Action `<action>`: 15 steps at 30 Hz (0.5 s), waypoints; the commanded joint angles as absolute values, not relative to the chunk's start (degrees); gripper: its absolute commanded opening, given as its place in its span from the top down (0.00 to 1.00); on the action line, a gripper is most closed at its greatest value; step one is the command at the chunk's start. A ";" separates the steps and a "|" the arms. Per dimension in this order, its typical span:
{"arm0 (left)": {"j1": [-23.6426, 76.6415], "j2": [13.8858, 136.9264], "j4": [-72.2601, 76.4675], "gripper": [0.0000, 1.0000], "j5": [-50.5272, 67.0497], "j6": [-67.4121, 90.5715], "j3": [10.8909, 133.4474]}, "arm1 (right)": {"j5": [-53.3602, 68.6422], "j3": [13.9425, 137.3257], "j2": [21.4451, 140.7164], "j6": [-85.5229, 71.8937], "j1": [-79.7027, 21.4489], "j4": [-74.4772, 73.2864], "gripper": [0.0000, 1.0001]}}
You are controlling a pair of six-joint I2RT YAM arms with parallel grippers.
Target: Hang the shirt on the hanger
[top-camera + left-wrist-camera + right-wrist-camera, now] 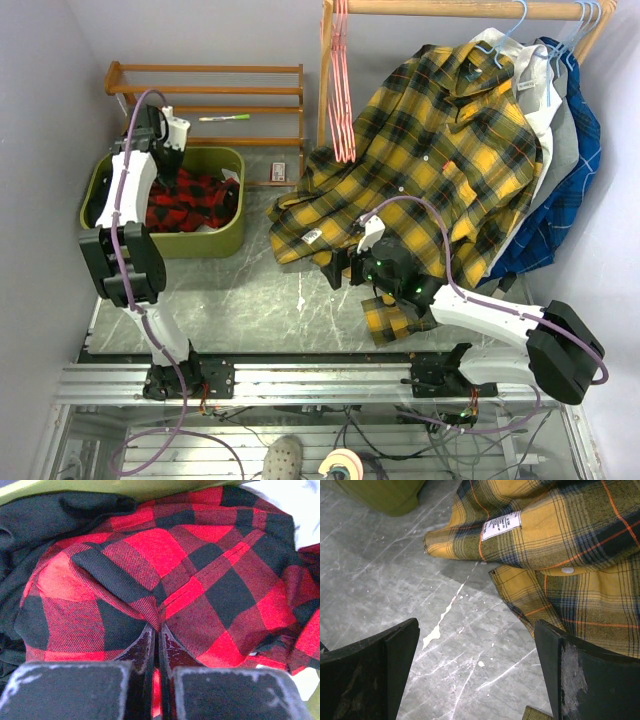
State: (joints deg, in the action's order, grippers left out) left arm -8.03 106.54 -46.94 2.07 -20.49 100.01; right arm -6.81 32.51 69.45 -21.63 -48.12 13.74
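Observation:
The red-and-black plaid shirt (195,205) lies crumpled in an olive-green bin (228,238) at the left of the table. My left gripper (170,172) reaches down into the bin. In the left wrist view its fingertips (159,630) are pressed together on a raised fold of the shirt (200,570). The pink wire hanger (343,100) hangs from the wooden rail at the top centre, among similar pink ones. My right gripper (338,270) is open and empty, low over the marble table (445,645), beside the hem of a yellow shirt.
A yellow-and-black plaid shirt (430,150) hangs from the rail and spreads onto the table; it also shows in the right wrist view (560,540). Grey, white and blue plaid garments (578,150) hang on light blue hangers (520,20). A wooden slatted rack (210,90) holds a marker (225,118).

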 commanded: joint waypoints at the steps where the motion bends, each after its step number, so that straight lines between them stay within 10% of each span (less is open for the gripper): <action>1: -5.54 100.48 -46.61 0.93 0.22 -20.18 100.27 | -6.41 34.44 69.32 -21.71 -48.26 13.69 0.02; 15: -0.45 81.40 -47.18 0.93 -0.84 -17.00 124.31 | 7.09 33.40 64.72 -19.96 -48.38 37.83 0.00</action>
State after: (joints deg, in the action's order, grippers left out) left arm -0.47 84.03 -49.50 0.36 -18.85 118.87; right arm 1.78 33.82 67.07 -21.02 -48.12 21.37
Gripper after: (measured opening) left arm 0.083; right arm 0.995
